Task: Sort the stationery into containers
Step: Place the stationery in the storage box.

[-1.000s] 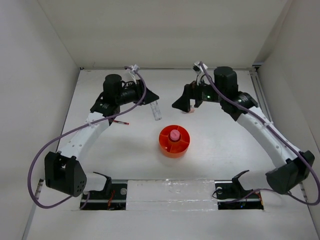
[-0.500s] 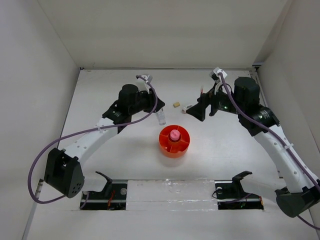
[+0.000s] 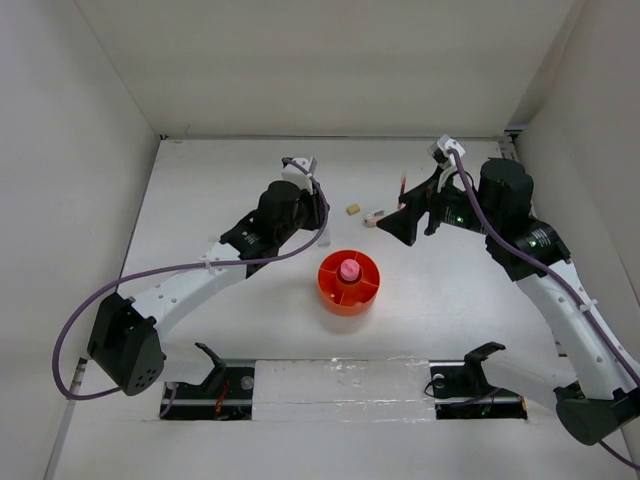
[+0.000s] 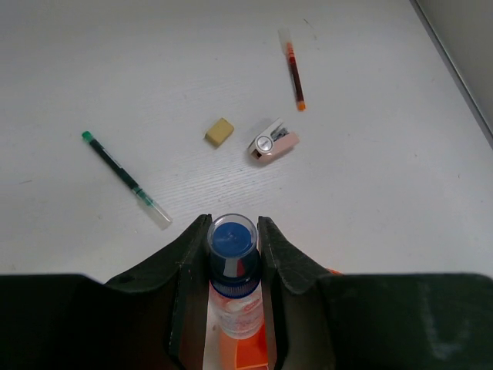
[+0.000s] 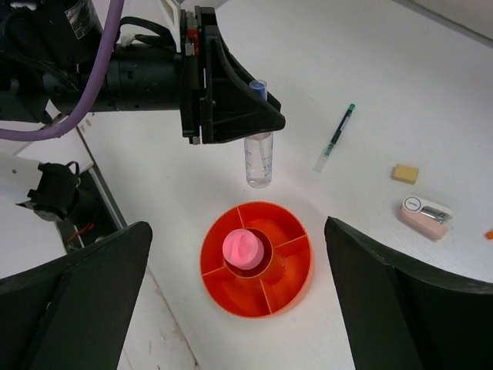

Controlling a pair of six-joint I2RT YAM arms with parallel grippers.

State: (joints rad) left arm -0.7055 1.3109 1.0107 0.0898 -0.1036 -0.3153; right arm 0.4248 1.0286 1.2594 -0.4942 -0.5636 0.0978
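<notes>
1. The left gripper [image 4: 233, 225] is shut narrow on the bottle [image 4: 235, 308]. It pinches the bottle just under the blue cap.
2. The bottle hangs straight up and down, cap on top. Its bottom is in the air, touching nothing.
3. The tray [image 5: 231, 293] is the place to go. The bottle hangs just outside the tray's far left rim, very near it but not over a slot yet.
4. So I think the next move is short: bring the bottle toward the tray's middle until it is over an outer slot, then lower it and let go. The bottle is long, so it may tip and lean on a wall of the slot.
5. The tray's middle cup is taken by the pink tube [image 5: 243, 248]. The outer slots look bare.
6. The right gripper [image 3: 408, 222] is wide and holds nothing. It hangs over the tray's far right side. The left gripper is the one that has the bottle, so this job is its own.
7. Beyond the tray's far side lie a green pen [image 4: 123, 179], a tan eraser [image 4: 219, 131], a pink block [image 4: 273, 145] and a red pen [image 4: 293, 69], all flat on the table and well apart from the bottle.
</notes>
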